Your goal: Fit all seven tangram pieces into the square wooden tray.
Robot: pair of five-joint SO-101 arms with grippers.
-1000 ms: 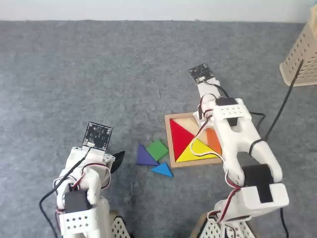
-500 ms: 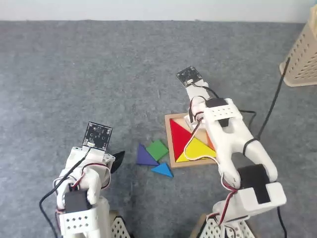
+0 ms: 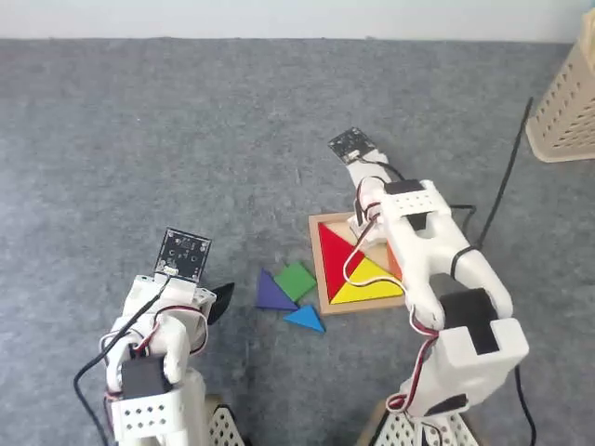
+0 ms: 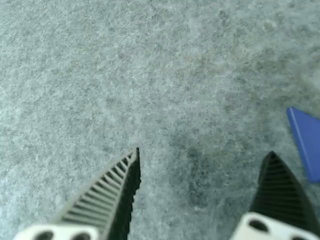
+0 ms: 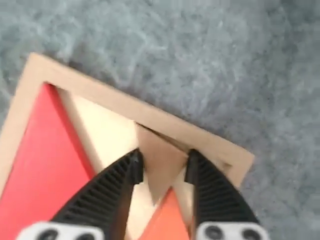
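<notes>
The square wooden tray (image 3: 317, 269) lies on the grey carpet with a red triangle (image 3: 335, 258), a yellow triangle (image 3: 370, 279) and an orange piece (image 3: 394, 264) in it. My right arm (image 3: 414, 232) reaches over the tray's far side. In the right wrist view my right gripper (image 5: 163, 152) is shut on a small tan triangle (image 5: 161, 165) at the tray's (image 5: 100, 95) corner, above the orange piece (image 5: 162, 222) and beside the red triangle (image 5: 40, 165). A violet triangle (image 3: 272, 293), a green square (image 3: 296, 280) and a blue triangle (image 3: 306, 318) lie left of the tray. My left gripper (image 4: 204, 152) hangs open over bare carpet.
A perforated beige basket (image 3: 567, 102) stands at the far right edge. A black cable (image 3: 507, 209) runs beside the right arm. The edge of the violet triangle (image 4: 305, 147) lies just beyond one left finger. Open carpet stretches to the far left.
The right arm has swung left across the tray's far side, covering more of the orange piece. The left arm and the loose pieces have stayed put.
</notes>
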